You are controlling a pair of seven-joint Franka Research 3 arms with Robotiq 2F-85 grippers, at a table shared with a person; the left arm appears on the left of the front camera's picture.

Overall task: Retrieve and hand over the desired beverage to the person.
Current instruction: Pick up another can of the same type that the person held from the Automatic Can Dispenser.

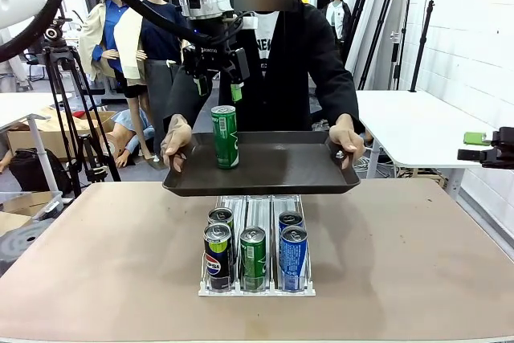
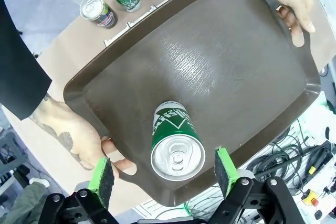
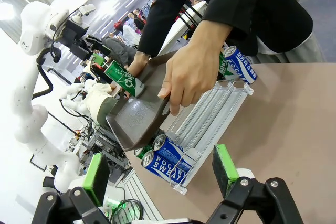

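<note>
A: Where is the drink?
B: The green can [image 1: 225,136] stands upright on a dark brown tray [image 1: 273,176]. In the front view it sits in the tray's left half, well inside the rim.
A: What does it look like?
B: It is slim and deep green, with white lettering down the side and a white pointed emblem. The lid is silver with the tab lying flat.
A: Who has the tray?
B: The person [image 1: 301,62], in a long black jacket over a white T-shirt with black lettering. They hold it level above the worktop [image 1: 401,255], a hand [image 1: 175,144] on each short edge, thumbs over the rim.
A: And the left gripper?
B: The left gripper [image 1: 218,90] hangs straight above the can, apart from it. Its green pads are spread wide and hold nothing.
A: The right one?
B: The right gripper [image 3: 159,161] is off at the far right of the front view, also spread wide and empty.
A: Anything under the tray?
B: A clear three-lane rack [image 1: 257,287] on the worktop. At its front stand a Pepsi can [image 1: 217,256], a second green can [image 1: 253,256] and a blue Pocari Sweat can [image 1: 293,256], with more behind.
</note>
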